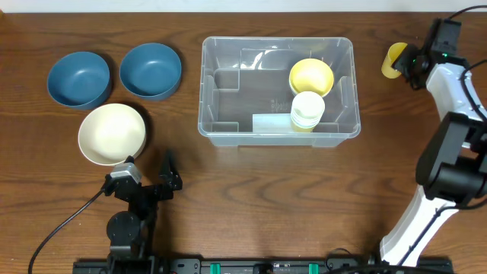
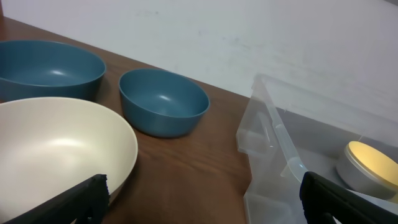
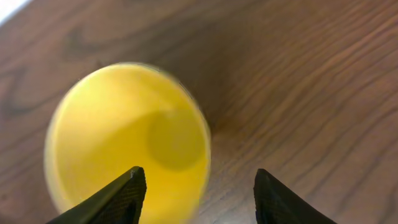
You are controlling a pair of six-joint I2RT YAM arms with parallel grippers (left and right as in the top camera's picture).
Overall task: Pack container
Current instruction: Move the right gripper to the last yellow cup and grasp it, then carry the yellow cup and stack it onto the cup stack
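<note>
The clear plastic container (image 1: 207, 91) stands at the table's middle; its near corner shows in the left wrist view (image 2: 273, 146). Inside it are a yellow bowl (image 1: 311, 76) and a pale cream cup (image 1: 307, 111). A yellow cup (image 1: 393, 61) stands at the far right, its mouth facing my right gripper (image 1: 411, 65). In the right wrist view the cup (image 3: 118, 137) fills the left; my right gripper (image 3: 198, 186) is open, the cup's right rim between its fingers. My left gripper (image 1: 169, 173) is open and empty, low at the front left (image 2: 202, 202).
Two blue bowls (image 1: 77, 78) (image 1: 151, 70) sit at the back left, with a cream bowl (image 1: 112, 134) in front of them. All three show in the left wrist view: blue (image 2: 46, 68), blue (image 2: 163, 101), cream (image 2: 56, 149).
</note>
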